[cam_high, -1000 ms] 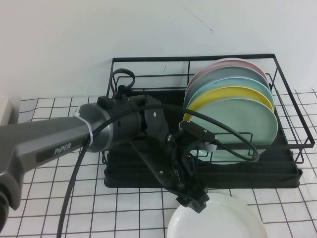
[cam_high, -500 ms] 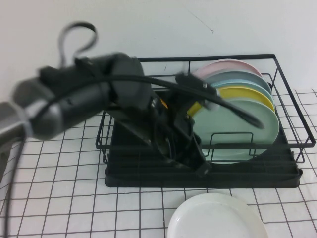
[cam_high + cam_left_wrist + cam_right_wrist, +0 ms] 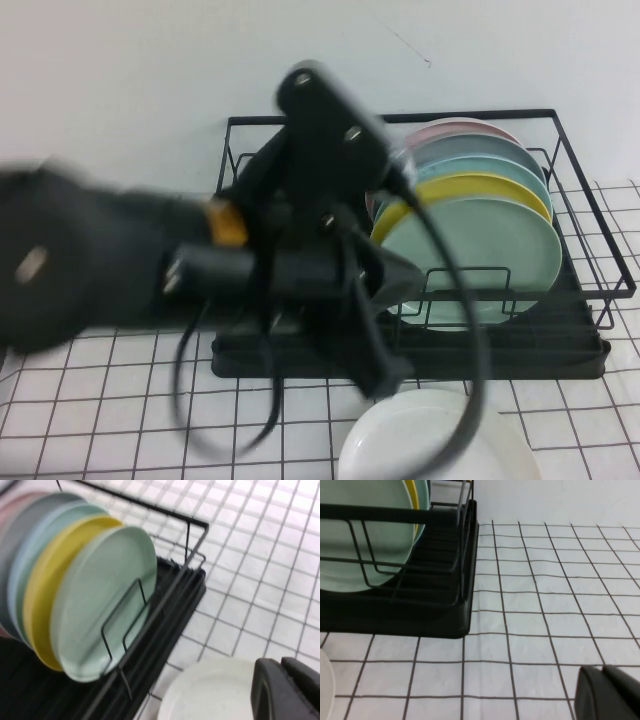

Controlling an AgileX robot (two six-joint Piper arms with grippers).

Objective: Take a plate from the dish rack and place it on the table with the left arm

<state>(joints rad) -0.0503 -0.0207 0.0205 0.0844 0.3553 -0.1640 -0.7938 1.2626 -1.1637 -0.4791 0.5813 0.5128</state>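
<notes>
The white plate (image 3: 440, 445) lies flat on the table (image 3: 90, 420), just in front of the dish rack (image 3: 590, 290). It also shows in the left wrist view (image 3: 210, 692). The left arm is raised and blurred across the middle of the high view. The left gripper (image 3: 383, 372) hangs above the plate's left rim. In the left wrist view the left gripper (image 3: 280, 663) has its fingers together and holds nothing. The right gripper (image 3: 603, 669) is shut and empty, low over the table to the right of the rack (image 3: 445, 615).
Several plates stand upright in the rack's right half, the mint-green plate (image 3: 480, 260) in front and the yellow plate (image 3: 470, 185) behind it. A white wall rises behind the rack. Gridded cloth (image 3: 545, 580) lies bare right of the rack.
The left arm has lifted away from the white plate and swung up towards the camera. The plate has stayed on the table.
</notes>
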